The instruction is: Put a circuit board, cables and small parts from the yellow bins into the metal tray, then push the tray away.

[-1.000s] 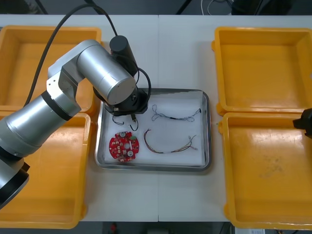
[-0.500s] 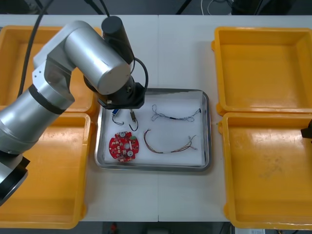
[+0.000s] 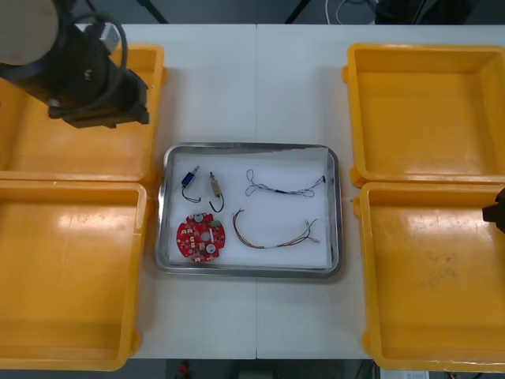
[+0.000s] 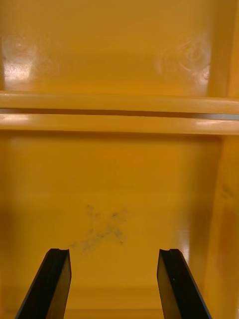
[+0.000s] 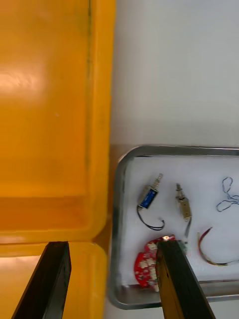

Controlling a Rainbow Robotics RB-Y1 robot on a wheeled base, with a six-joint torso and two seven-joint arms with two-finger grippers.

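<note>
Left of the metal tray (image 3: 252,147), 2 yellow bins sit on the desk (image 3: 260,79): the far-left bin (image 3: 31,150) and the near-left bin (image 3: 71,276), both right beside the tray's left rim. The left arm (image 3: 87,75) hangs over the far-left bin, out past the tray's far-left corner. The left jaws are wide open w/ nothing in them. In the left wrist view the 2 black fingers (image 5: 52,281) stand well apart, one over the bin rims, the other over the tray's near-left part.

The tray sits mid-desk and is white inside. In its far-left corner lie 2 small metal parts, close but not touching: a blue part (image 3: 190,178) w/ a black wire, and just right of it a second part (image 3: 213,188) w/ a curled black wire. The round red circuit board (image 3: 200,237) lies flat in the tray's near-left corner, just under those parts. In the tray's right half a thin twisted cable (image 3: 284,187) runs along the far side, and a red & yellow cable (image 3: 272,235) curves along the near side. The 2 cables lie apart.

Right of the tray are 2 more bins: the far-right bin (image 3: 426,110) and the near-right bin (image 3: 434,276). The right arm (image 3: 495,209) sits far right of the tray, by the near-right bin's far corner. The right jaws are wide open too, holding nothing, w/ both fingers (image 4: 52,284) apart over a bin floor.
</note>
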